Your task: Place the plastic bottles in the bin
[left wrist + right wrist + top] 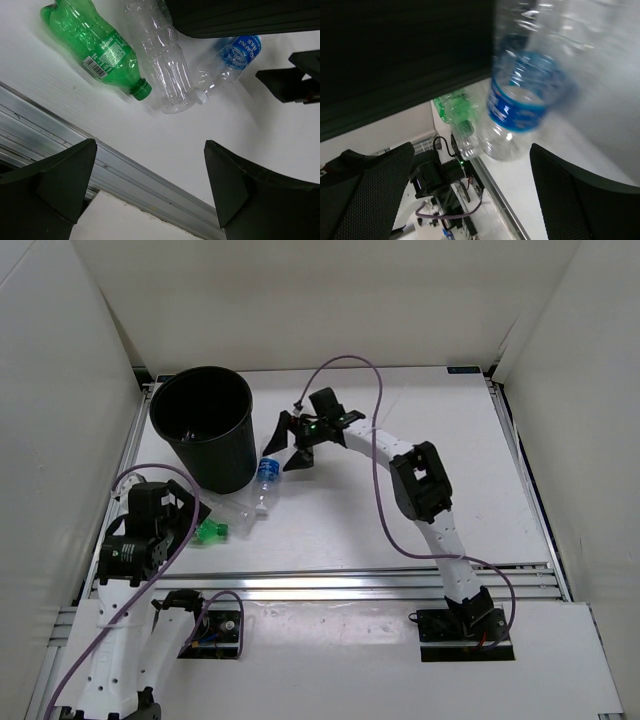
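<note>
Top external view is showing my left claw (pixel 186 508) hanging wide and empty at the near left of the bench (pixel 400 530). Just right of it the green bottle (pixel 210 531) is lying on its side beside the plain clear bottle (pixel 240 512). The bin (pixel 215 462) is standing behind them. The blue-labelled bottle (pixel 266 478) is lying close by the bin's foot, and my right claw (pixel 286 447) is hovering just beside it, also wide and empty. I am judging that the right fingers should be squaring across its label, closing gently because thin plastic squashes, then lifting clear above the rim.
</note>
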Motion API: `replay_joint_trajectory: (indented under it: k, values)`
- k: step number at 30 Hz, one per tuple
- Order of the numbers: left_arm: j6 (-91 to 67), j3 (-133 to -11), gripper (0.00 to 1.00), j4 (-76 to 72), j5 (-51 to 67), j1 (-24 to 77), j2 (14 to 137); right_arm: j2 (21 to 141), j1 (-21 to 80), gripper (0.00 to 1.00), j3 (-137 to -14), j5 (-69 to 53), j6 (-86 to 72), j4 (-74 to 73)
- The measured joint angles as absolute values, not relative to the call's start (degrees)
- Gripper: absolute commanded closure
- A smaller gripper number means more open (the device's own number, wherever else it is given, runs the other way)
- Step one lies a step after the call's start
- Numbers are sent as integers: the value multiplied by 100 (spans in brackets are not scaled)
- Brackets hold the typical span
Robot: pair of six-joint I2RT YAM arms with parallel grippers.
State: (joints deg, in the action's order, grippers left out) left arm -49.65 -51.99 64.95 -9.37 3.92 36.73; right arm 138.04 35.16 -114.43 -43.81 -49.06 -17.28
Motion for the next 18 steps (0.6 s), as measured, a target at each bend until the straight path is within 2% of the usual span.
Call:
replay_joint_trajectory:
  k: [8,13,14,15,17,18]
  values:
    - [-4445,-5354,0,6783,-976,392,3769,14678,3885,0,-11861,-4558,-5295,-1455]
    - [-4244,-5419,0,7057,-998,392,3754,14770,3833,2,-11828,-4751,-5561,-1160]
    - [-4226,-5419,0,7091,-1004,392,3736,14772,3826,6,-11817,-4753,-5599,-1133]
    - [-4206,-5419,0,7146,-1015,392,3719,14772,3824,18,-11802,-4729,-5616,-1094]
    - [-4180,-5419,0,7255,-1022,392,3667,14772,3824,33,-11723,-4670,-5636,-1028]
    - [-4178,-5419,0,7290,-1028,392,3636,14774,3824,46,-11671,-4650,-5616,-1013]
